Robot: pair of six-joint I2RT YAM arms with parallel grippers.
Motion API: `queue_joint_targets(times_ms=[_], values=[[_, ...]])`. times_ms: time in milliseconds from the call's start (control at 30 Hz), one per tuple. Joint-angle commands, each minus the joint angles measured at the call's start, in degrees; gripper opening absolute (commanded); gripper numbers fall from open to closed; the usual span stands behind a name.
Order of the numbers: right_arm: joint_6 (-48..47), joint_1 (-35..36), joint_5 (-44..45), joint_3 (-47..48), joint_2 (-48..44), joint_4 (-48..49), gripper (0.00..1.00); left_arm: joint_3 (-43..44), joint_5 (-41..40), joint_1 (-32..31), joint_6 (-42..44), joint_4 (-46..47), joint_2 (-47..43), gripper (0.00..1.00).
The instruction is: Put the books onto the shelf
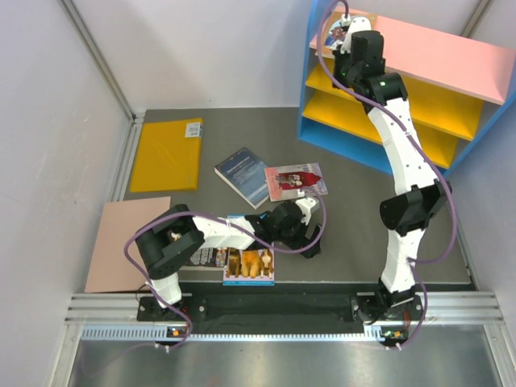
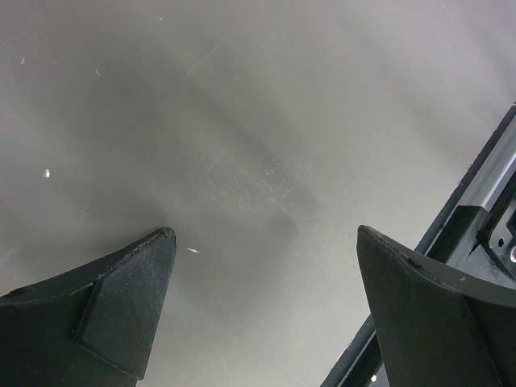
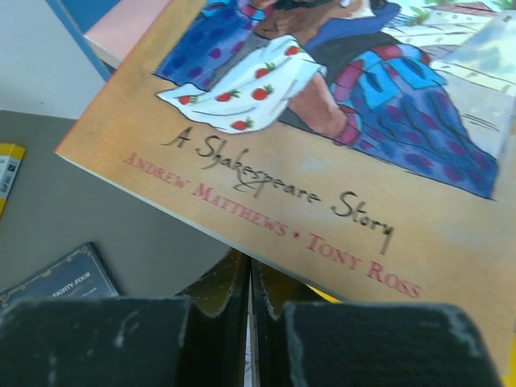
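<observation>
The shelf [image 1: 484, 121] with blue sides stands at the back right. A tan book [image 3: 322, 161] with a blue figure lies tilted over the corner of the shelf's pink top board [image 3: 129, 28]. My right gripper [image 3: 251, 270] is shut just under that book's near edge, and the cover hides its tips. From above, the right gripper [image 1: 348, 36] sits at the shelf's top left corner beside the tan book [image 1: 337, 34]. On the table lie a dark navy book [image 1: 243, 175], a red-and-white book [image 1: 296, 181], a blue dog book [image 1: 250, 264] and a black book [image 1: 208, 256]. My left gripper [image 2: 266, 234] hangs open over bare table.
A yellow book [image 1: 168, 153] lies at the back left and a pinkish-brown board [image 1: 125, 242] at the front left. White walls close in both sides. The metal rail [image 2: 484, 201] at the table's front edge runs close to the left gripper [image 1: 310, 240].
</observation>
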Motion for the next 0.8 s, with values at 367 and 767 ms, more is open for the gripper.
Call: queue_joint_targets(times_ms=[367, 767], values=[[0.24, 1.93, -2.53, 2.87, 1.87, 12.44, 0.03, 0.42, -0.81, -0.4, 0.27, -4.55, 1.85, 0.99], [1.83, 2.02, -5.35, 2.69, 4.95, 15.69, 0.04, 0.78, -0.9, -0.4, 0.36, -4.9, 1.94, 0.99]])
